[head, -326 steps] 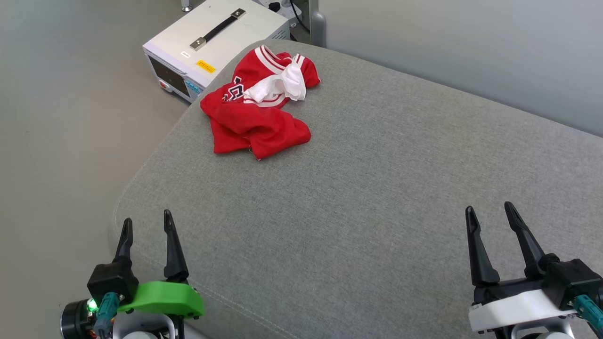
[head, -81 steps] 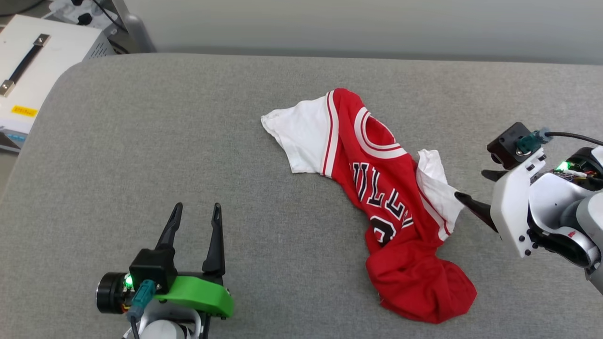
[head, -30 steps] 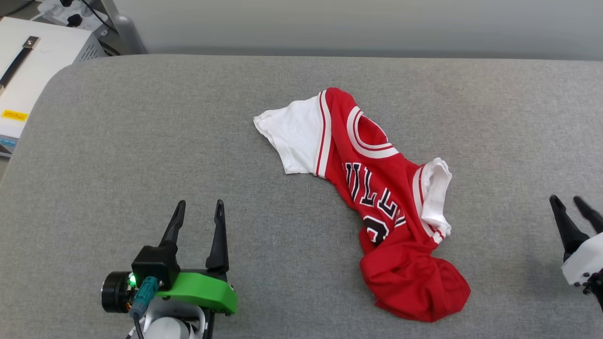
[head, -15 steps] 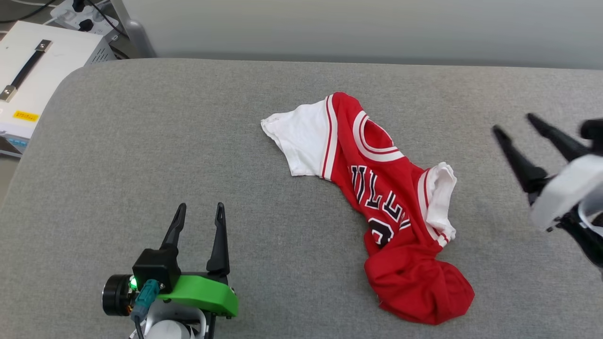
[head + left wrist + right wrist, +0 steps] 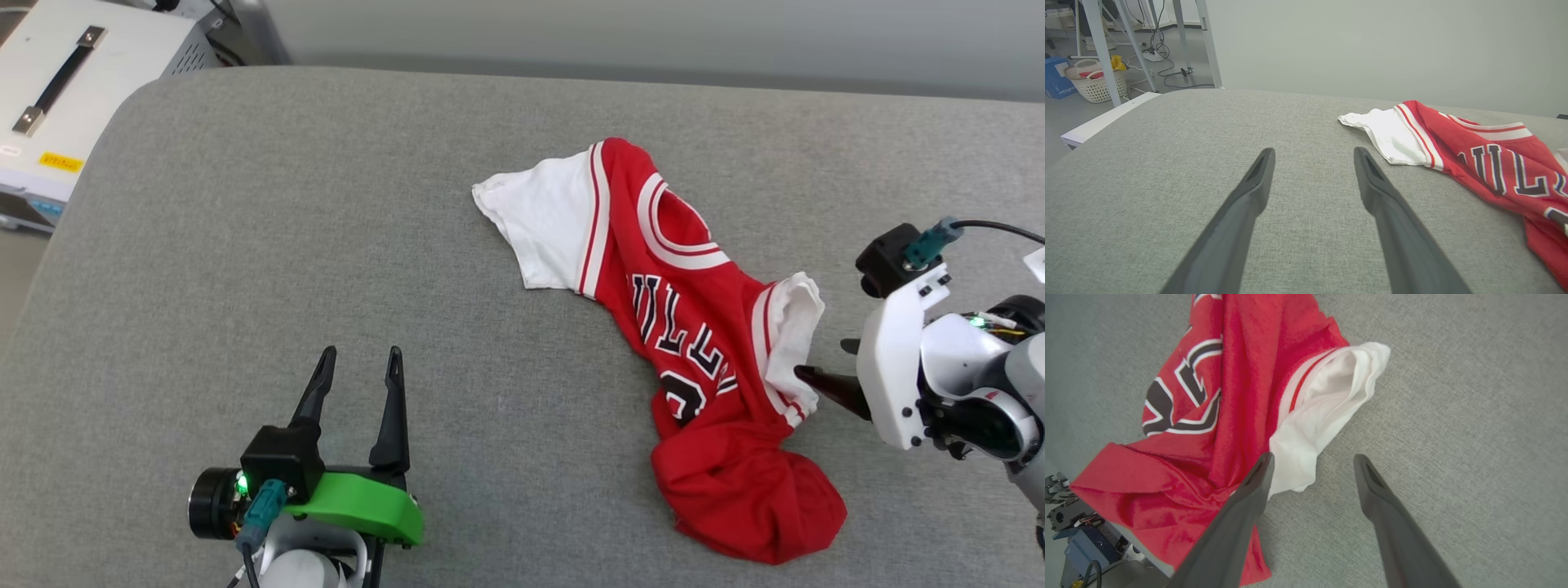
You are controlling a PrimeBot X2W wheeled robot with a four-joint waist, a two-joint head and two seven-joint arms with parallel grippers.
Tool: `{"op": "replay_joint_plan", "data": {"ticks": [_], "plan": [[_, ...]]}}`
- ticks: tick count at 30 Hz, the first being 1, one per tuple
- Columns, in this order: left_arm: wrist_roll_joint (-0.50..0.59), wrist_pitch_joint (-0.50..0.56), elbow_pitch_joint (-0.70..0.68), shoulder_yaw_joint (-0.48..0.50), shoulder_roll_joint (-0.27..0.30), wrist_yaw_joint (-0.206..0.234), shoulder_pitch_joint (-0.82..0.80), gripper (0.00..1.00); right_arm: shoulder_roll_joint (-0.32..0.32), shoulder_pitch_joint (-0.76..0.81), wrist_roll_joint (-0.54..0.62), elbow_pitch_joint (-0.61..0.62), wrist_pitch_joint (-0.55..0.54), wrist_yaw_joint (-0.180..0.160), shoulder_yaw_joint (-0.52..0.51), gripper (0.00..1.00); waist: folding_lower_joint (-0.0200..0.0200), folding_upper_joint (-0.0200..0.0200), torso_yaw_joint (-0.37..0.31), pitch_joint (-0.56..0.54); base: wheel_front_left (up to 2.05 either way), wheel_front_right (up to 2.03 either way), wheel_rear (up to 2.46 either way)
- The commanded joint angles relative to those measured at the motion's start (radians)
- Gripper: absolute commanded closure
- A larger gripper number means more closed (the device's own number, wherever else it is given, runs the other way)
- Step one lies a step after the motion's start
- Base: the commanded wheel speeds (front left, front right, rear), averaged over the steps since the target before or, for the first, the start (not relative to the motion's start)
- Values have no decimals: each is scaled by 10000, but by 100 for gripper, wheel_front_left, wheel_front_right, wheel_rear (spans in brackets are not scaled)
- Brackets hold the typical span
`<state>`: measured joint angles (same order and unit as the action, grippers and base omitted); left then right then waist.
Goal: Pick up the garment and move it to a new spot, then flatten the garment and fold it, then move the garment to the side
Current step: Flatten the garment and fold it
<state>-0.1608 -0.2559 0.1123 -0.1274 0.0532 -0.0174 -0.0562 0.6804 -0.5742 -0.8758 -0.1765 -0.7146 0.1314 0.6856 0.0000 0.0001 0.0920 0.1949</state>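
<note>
The garment (image 5: 678, 327), a red jersey shirt with white sleeves and black letters, lies crumpled and slanted on the grey cushion (image 5: 245, 245); its hem end is bunched at the lower right. One white sleeve (image 5: 547, 216) lies spread flat, and the other sleeve (image 5: 1327, 412) is folded over. My right gripper (image 5: 820, 359) points at that folded sleeve from the right, open, one finger at the sleeve's edge (image 5: 1312, 457). My left gripper (image 5: 360, 355) stands open at the lower left, well clear of the garment (image 5: 1474, 151), with bare cushion between its fingers (image 5: 1313, 151).
A white equipment box (image 5: 57, 90) with a black handle stands off the cushion's far left corner. The cushion's rounded left edge (image 5: 49, 237) drops to the floor. Past it are metal legs, cables and a white basket (image 5: 1098, 81). A grey wall runs behind.
The right gripper, which had drawn back to the right edge, has swung in again, and its open fingers now sit at the folded white sleeve. The head view shifted slightly; the left gripper stayed open.
</note>
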Motion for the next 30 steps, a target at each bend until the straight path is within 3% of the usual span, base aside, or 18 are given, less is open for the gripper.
{"op": "replay_joint_plan", "data": {"ticks": [1, 6, 8, 9, 10, 11, 21, 26, 30], "plan": [[-76, -59, -39, -32, -30, 62, -210, 0, -204, -206, -46, -325, 59, -7, 128, 0, 0, -1, 179, 241, 0, 0, 0], [-117, -59, -22, -67, -30, 89, -357, 0, -703, -148, -26, -1415, 428, -7, 760, 0, 0, -1, 311, 478, 0, 0, 0], [-138, -59, 21, -70, -30, 119, -406, 0, -880, 84, -78, -1948, 773, -7, 1494, 0, 0, -1, 350, 496, 0, 0, 0], [-144, -59, 28, -54, -30, 133, -406, 0, -884, 106, -81, -2032, 958, -7, 1636, 6, 0, -1, 333, 481, 0, 0, 0], [-142, -59, 35, -40, -30, 141, -400, 0, -868, 101, -63, -2082, 1153, -7, 1722, 85, 0, -1, 312, 458, 0, 0, 0], [-136, -59, 45, -24, -30, 144, -383, 0, -840, 81, -48, -2121, 1483, -7, 1777, 100, 0, -1, 285, 422, 0, 0, 0], [-127, -59, 62, 87, -30, 193, -59, 0, -103, 661, -765, -1614, 4418, -7, 916, 100, 0, -1, -125, -175, 0, 0, 0], [-79, -59, 34, 141, -30, 163, 46, 0, 516, 1275, -1233, -1922, 4904, -7, 53, 100, 0, -1, -366, -301, 0, 0, 0], [-64, -59, 31, 100, -30, 150, 40, 0, 585, 1757, -1441, -2684, 4959, -7, -405, 100, 0, -1, -380, -321, 0, 0, 0]]}}
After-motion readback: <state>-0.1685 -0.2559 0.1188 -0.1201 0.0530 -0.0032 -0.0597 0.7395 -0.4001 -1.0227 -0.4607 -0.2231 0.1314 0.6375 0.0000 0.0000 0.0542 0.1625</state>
